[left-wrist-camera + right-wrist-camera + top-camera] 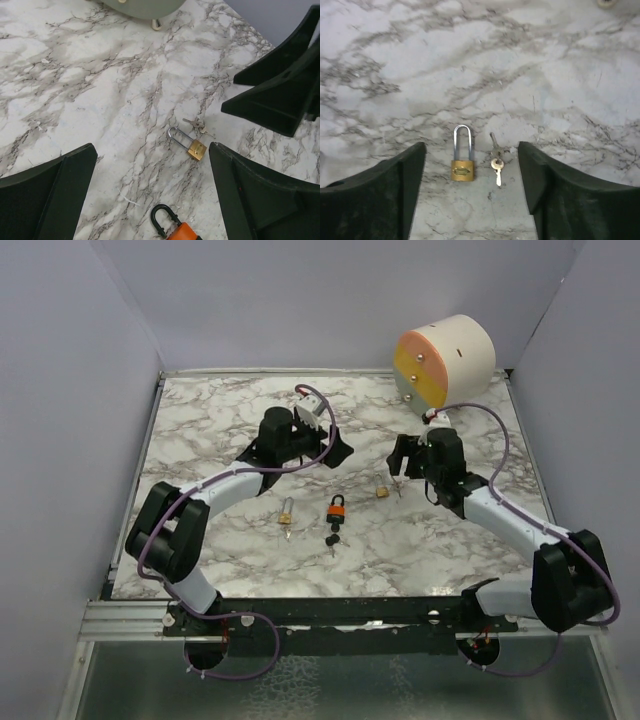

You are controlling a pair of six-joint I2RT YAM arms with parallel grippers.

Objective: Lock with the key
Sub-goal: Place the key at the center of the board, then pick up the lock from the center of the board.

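Both spread: left tool (151, 147), right tool (471, 145) | marble table (215, 410) | lavender walls (300, 300) on three sides

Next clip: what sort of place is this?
Probably a robot test booth: a marble-patterned tabletop boxed in by plain pale walls, a left arm and right arm mounted on a rail at the near edge, and an orange padlock and brass padlock laid out as props.

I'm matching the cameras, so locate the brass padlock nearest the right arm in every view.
Top external: brass padlock right of centre, just below the right arm's jaws.
Left wrist: right of centre, keys above it, those jaws at upper right.
Right wrist: low centre, between the open jaws.
Shared landmark: the right arm's jaws.
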